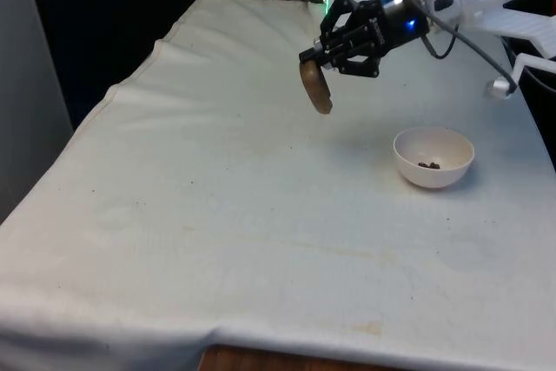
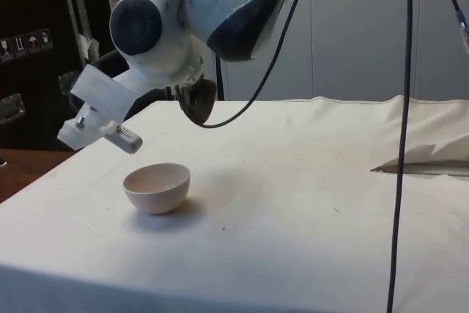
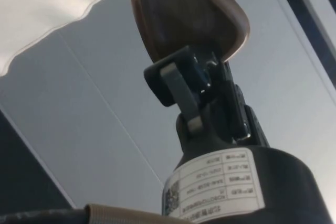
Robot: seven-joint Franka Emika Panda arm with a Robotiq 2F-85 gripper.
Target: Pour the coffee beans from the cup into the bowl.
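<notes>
My gripper [image 1: 323,64] hangs above the table, turned on its side, shut on a brown wooden cup [image 1: 315,86]. The cup is tipped over, well above the cloth and to the front view's left of the bowl. In the wrist view the cup [image 3: 186,17] is clamped by its rim between the fingers [image 3: 181,90]. In the side view the cup [image 2: 196,102] hangs behind and above the bowl. The white bowl [image 1: 433,157] stands on the cloth at the front view's right with a few dark coffee beans [image 1: 428,164] in its bottom. The same bowl [image 2: 157,187] is in the side view.
The white cloth [image 1: 217,215] covers the table. A fold of it [image 2: 425,163] lies raised at the side view's right. The table's near edge [image 1: 261,349] runs along the front view's lower border. A black cable [image 2: 401,137] hangs down in the side view.
</notes>
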